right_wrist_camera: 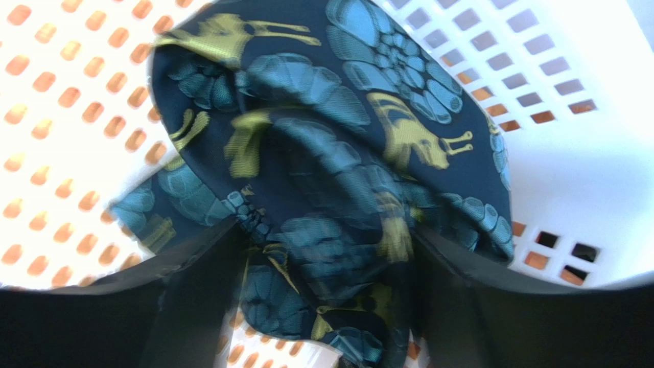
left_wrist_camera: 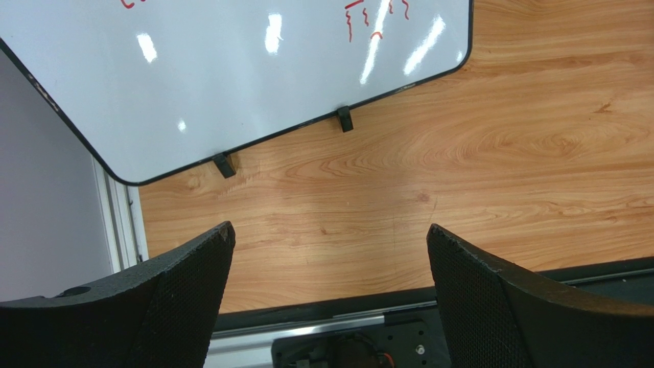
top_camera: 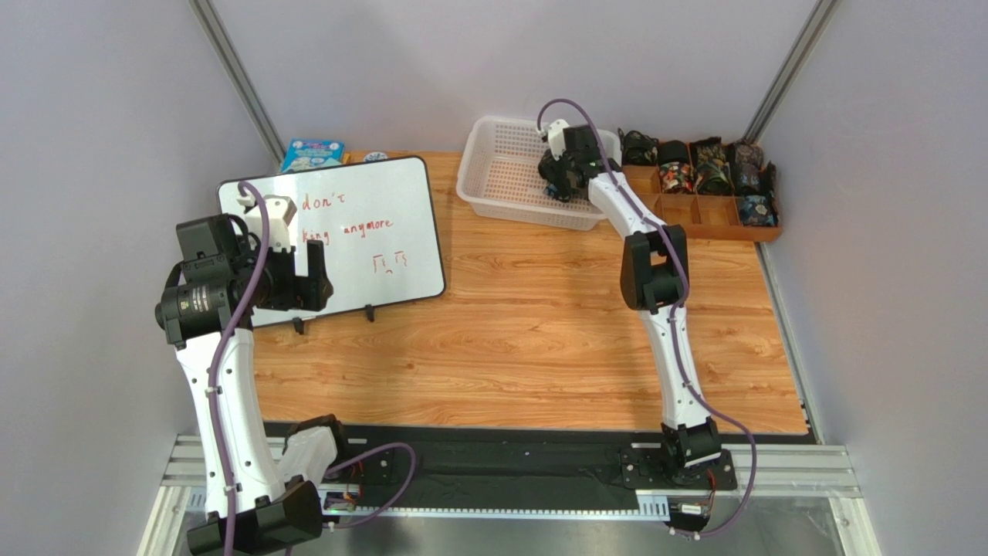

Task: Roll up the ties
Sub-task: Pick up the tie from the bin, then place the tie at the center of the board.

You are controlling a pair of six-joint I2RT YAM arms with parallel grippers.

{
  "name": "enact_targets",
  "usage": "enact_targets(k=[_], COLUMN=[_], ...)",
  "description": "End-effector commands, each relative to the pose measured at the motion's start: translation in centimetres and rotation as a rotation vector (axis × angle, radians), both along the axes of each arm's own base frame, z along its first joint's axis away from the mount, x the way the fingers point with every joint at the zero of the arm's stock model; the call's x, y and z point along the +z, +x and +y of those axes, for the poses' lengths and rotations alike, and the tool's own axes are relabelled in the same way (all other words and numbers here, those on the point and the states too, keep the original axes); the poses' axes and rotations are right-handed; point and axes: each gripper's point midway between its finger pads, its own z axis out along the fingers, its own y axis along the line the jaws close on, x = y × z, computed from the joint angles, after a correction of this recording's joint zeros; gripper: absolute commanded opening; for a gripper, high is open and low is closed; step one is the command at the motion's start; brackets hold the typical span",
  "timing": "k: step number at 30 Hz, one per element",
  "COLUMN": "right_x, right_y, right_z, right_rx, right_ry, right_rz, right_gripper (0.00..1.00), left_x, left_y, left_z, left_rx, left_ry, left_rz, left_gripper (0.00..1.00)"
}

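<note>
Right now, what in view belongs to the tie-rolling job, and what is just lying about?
Job:
- tie, bunched in the white basket, between the right tool fingers
- rolled ties in the wooden tray
- left tool, open over bare table

Lying about:
- whiteboard
- blue box

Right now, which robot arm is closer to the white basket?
The right one. Its tool is down inside the white basket, around a bunched tie. The left tool hangs open over the whiteboard, far across the table.
</note>
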Motion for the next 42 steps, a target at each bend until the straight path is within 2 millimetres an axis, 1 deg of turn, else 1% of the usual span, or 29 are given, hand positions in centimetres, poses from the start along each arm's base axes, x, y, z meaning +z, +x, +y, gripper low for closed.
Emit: enact_targets(k=[1, 2, 4, 5, 7, 8, 10, 11, 13, 14, 16, 17, 18, 19, 20, 21, 22, 25, 27, 30, 31, 32, 34, 35, 37, 38, 39, 40, 42], right_x=[4.9, 6.4, 8.7, 11.6, 15.0, 18.8, 22.4, 26.5, 28.1, 31.0, 31.0, 33.5, 32.6, 34.8, 35.3, 34.4, 36.8, 38.4, 38.3, 35.9, 36.0, 33.4, 31.1, 28.3, 24.8, 22.8, 21.9, 22.1, 21.9], right_y=[2.8, 2.8, 2.7, 2.3, 1.5, 0.5, -0.9, -2.4, -4.3, -6.1, -7.9, -9.8, -10.7, -12.6, -13.6, -14.5, -16.5, -20.7, -22.7, -26.3, -27.9, -28.4, -30.1, -30.5, -31.9, -32.8, -34.4, -36.4, -39.7], right_z=[-1.0, -1.1, -1.0, -0.9, -0.8, -0.7, -0.8, -0.8, -1.3, -1.4, -2.4, -2.9, -4.2, -4.5, -5.3, -6.7, -7.6, -10.5, -12.1, -11.2, -10.6, -10.3, -9.5, -9.2, -6.5, -4.7, -1.6, 1.3, 5.0], right_rx=[-0.049, -0.056, -0.069, -0.069, -0.085, -0.074, -0.07, -0.053, -0.051, -0.039, -0.045, -0.048, -0.078, -0.061, -0.078, -0.119, -0.123, -0.164, -0.185, -0.109, -0.062, -0.057, -0.057, -0.092, -0.069, -0.062, 0.029, 0.153, 0.312], right_ry=[-0.025, -0.018, 0.013, 0.041, 0.1, 0.139, 0.196, 0.253, 0.286, 0.32, 0.338, 0.379, 0.382, 0.418, 0.428, 0.437, 0.454, 0.467, 0.44, 0.417, 0.415, 0.417, 0.46, 0.478, 0.503, 0.547, 0.588, 0.66, 0.644], right_rz=[-0.172, -0.195, -0.226, -0.261, -0.297, -0.341, -0.373, -0.421, -0.418, -0.45, -0.415, -0.442, -0.405, -0.428, -0.43, -0.402, -0.443, -0.466, -0.463, -0.388, -0.389, -0.323, -0.232, -0.153, -0.015, 0.071, 0.146, 0.209, 0.292], right_gripper=[0.48, 0.29, 0.15, 0.0, 0.0, 0.0, 0.0, 0.0, 0.0, 0.0, 0.0, 0.0, 0.0, 0.0, 0.0, 0.0, 0.0, 0.0, 0.0, 0.0, 0.0, 0.0, 0.0, 0.0, 0.02, 0.14, 0.33, 0.66, 0.84], left_x=[0.4, 0.6, 0.7, 0.8, 1.1, 1.1, 1.8, 2.0, 3.1, 3.5, 4.9, 5.3, 6.1, 6.6, 6.9, 7.7, 8.0, 8.8, 8.9, 8.7, 8.5, 8.1, 7.8, 7.4, 7.3, 7.0, 6.8, 6.5, 6.3], left_y=[-0.7, -0.7, -0.9, -1.0, -1.1, -1.1, -1.0, -0.9, -0.8, -0.7, -0.7, -0.8, -0.7, -0.7, -0.7, -0.7, -0.6, -0.3, -0.3, -0.8, -0.8, -0.8, -0.9, -0.9, -1.1, -1.2, -1.3, -1.3, -1.4], left_z=[0.0, 0.1, 0.1, 0.1, -0.1, -0.2, -0.7, -1.0, -2.0, -2.3, -3.5, -4.3, -4.7, -5.0, -5.6, -5.9, -6.0, -6.9, -7.7, -8.9, -9.0, -9.1, -9.0, -9.0, -9.1, -9.2, -9.2, -9.3, -9.6], left_rx=[-0.008, -0.009, -0.009, -0.009, -0.014, -0.015, -0.032, -0.041, -0.087, -0.105, -0.163, -0.206, -0.23, -0.246, -0.278, -0.293, -0.298, -0.346, -0.389, -0.476, -0.486, -0.493, -0.496, -0.498, -0.508, -0.516, -0.52, -0.524, -0.541], left_ry=[0.025, 0.031, 0.042, 0.044, 0.045, 0.042, 0.027, 0.019, -0.002, -0.009, -0.026, -0.043, -0.04, -0.044, -0.065, -0.061, -0.066, -0.102, -0.146, -0.18, -0.184, -0.188, -0.174, -0.173, -0.161, -0.164, -0.164, -0.172, -0.19], left_rz=[-0.014, -0.022, -0.031, -0.037, -0.058, -0.064, -0.103, -0.119, -0.186, -0.212, -0.296, -0.324, -0.367, -0.392, -0.412, -0.449, -0.465, -0.499, -0.497, -0.504, -0.503, -0.496, -0.499, -0.494, -0.501, -0.498, -0.498, -0.491, -0.486], left_gripper=[0.99, 1.0, 0.99, 0.99, 0.99, 0.99, 0.99, 0.99, 1.0, 1.0, 0.99, 0.99, 0.99, 0.99, 0.99, 1.0, 0.99, 0.99, 0.99, 0.99, 0.99, 1.0, 0.99, 0.99, 1.0, 0.99, 0.99, 0.99, 0.99])
